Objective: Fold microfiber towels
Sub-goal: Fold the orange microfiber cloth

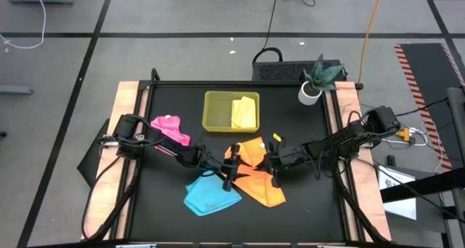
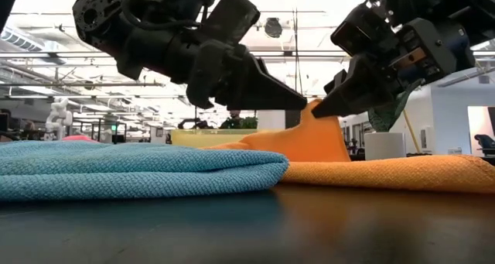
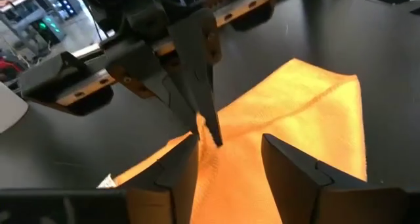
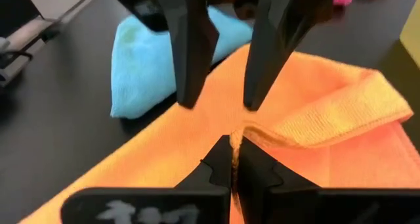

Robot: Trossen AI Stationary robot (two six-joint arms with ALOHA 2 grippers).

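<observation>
Blue towel (image 2: 139, 169): folded, lying nearest the low camera, just beside the orange towel (image 1: 259, 179).
Right gripper (image 4: 234, 148): clamped shut on a raised pinch of orange cloth at table centre; arm reached in low from the right.
Left gripper (image 3: 230, 158): fingers parted, poised over the same fold; contact possibly made, hard to tell.
Yellow towel (image 1: 245, 113): resting in the tray (image 1: 215, 111).
Pink towel (image 1: 169, 127): crumpled by the left arm.

Two towels (image 1: 256, 177) lie side by side mid-worktop (image 1: 305, 204), a third (image 1: 169, 127) far left, a tray (image 1: 218, 111) behind holding a fourth (image 1: 245, 113).
</observation>
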